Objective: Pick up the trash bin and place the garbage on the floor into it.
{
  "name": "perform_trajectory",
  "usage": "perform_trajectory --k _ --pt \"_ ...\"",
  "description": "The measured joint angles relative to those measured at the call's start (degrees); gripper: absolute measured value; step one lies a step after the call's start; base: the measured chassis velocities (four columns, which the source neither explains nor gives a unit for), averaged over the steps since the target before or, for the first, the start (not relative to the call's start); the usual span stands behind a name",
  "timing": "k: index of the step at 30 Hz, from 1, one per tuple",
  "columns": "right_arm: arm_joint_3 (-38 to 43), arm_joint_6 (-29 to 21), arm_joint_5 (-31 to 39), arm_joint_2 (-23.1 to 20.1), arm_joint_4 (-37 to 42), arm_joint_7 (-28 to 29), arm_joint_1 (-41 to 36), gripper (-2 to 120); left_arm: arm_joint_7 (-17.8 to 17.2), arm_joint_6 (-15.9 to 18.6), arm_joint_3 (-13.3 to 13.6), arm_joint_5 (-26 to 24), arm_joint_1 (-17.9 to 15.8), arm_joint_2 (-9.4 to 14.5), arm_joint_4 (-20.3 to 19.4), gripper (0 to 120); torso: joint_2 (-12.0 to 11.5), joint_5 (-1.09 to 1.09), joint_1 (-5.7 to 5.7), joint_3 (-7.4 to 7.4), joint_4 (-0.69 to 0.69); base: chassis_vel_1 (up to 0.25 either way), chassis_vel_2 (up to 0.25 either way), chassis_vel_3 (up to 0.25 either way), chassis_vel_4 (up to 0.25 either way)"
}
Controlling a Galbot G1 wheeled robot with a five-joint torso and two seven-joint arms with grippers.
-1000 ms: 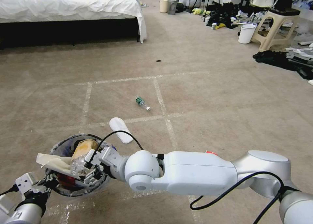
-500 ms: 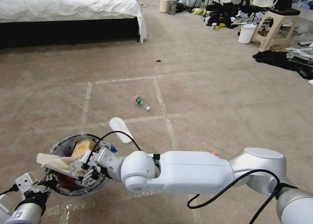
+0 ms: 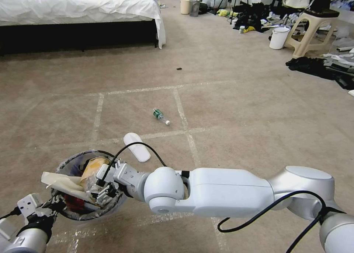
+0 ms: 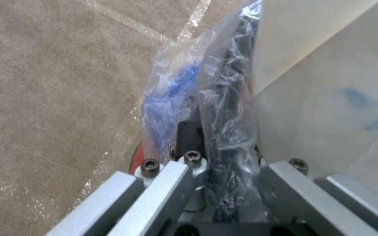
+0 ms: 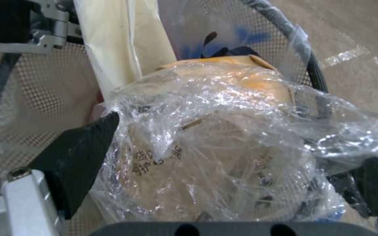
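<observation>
Reaching across the lower half of the head view, the right arm (image 3: 228,194) had drawn back slightly toward the right since a half second earlier, after pushing further left the half second before that, while its gripper (image 3: 101,188) stayed over the mouth of the trash bin (image 3: 73,212) at lower left. In the right wrist view that gripper (image 5: 224,164) had its dark pads (image 5: 73,157) spread wide on either side of a crinkled clear plastic bag holding tan paper (image 5: 215,144), which rested on top of the bin's contents; it looked let go rather than gripped, so this piece of garbage was probably delivered. The left gripper (image 3: 48,208), at the bottom left corner, was clamped on the bin's rim and liner (image 4: 228,131), holding the bin above the carpet (image 3: 258,109). Still lying on the carpet were a white slipper sole (image 3: 136,146) just above the bin and, higher near centre, a small green-labelled bottle (image 3: 160,116), so the job was not finished.
</observation>
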Motion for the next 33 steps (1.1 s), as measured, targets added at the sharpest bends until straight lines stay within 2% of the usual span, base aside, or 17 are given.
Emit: perform_trajectory --k 10,33 --pt "-1.6 2.2 -2.2 1.0 -1.9 -0.1 -0.4 100 0.0 0.0 -0.1 0.0 0.3 -0.2 -0.4 1 0.0 -0.01 0.00 0.00 0.00 0.000 0.000 0.000 0.000" --pt "1.5 4.8 -4.9 2.3 -2.5 -1.3 0.4 100 0.1 0.1 0.0 0.3 0.2 -0.4 -0.2 1 0.0 -0.01 0.00 0.00 0.00 0.000 0.000 0.000 0.000"
